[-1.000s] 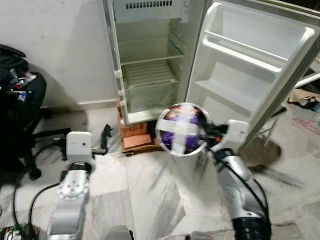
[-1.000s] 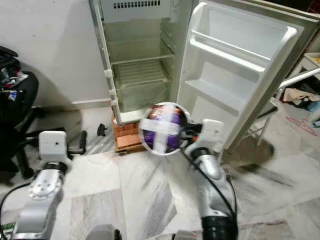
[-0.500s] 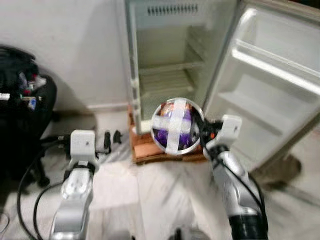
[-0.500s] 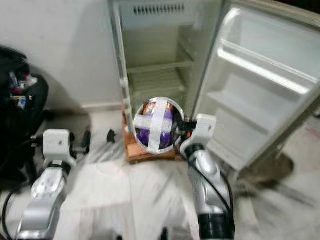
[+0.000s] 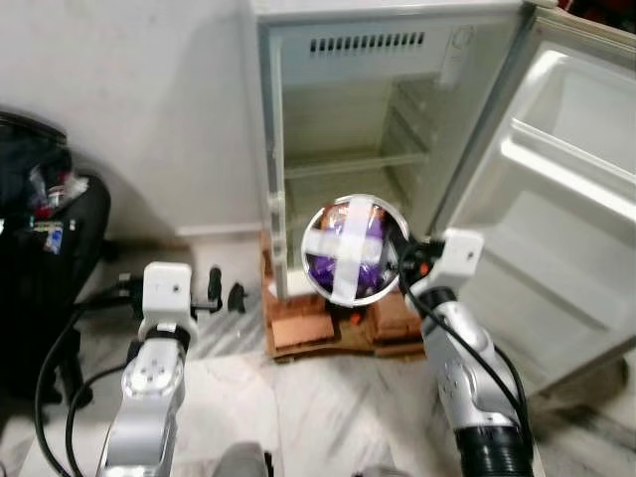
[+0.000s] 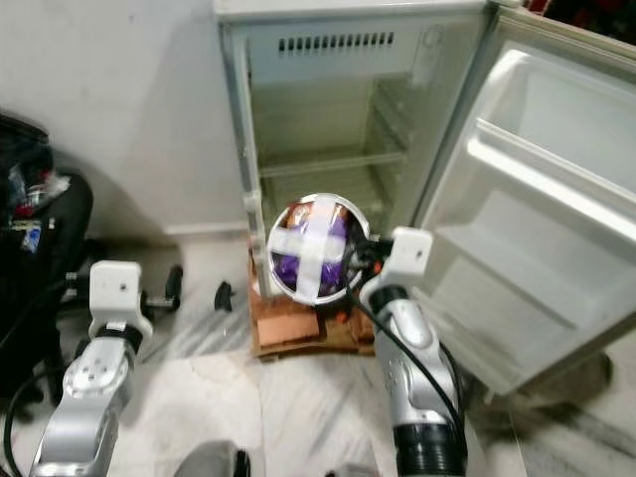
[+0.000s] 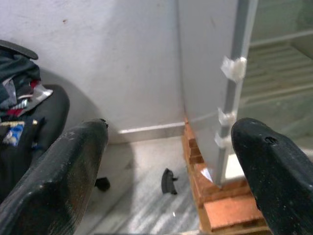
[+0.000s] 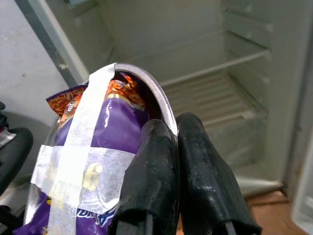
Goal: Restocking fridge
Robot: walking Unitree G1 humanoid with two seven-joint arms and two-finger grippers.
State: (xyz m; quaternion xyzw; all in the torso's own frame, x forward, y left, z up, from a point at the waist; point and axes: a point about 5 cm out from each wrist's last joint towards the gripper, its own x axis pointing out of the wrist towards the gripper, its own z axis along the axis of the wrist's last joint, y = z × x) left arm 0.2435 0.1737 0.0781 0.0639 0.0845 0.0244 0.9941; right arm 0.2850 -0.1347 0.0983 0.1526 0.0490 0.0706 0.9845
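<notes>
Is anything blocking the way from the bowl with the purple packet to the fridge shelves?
Nothing visible does. The right gripper holds the bowl by its rim, in front of the fridge. The door stands swung wide, and the shelves look bare. The bricks sit low, under the fridge.

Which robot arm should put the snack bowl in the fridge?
Probably the right. The right gripper is already pinched on the rim of the bowl, which holds a purple snack bag under tape, straight in front of the open fridge. The left gripper is open, holding nothing, off beside the fridge.
</notes>
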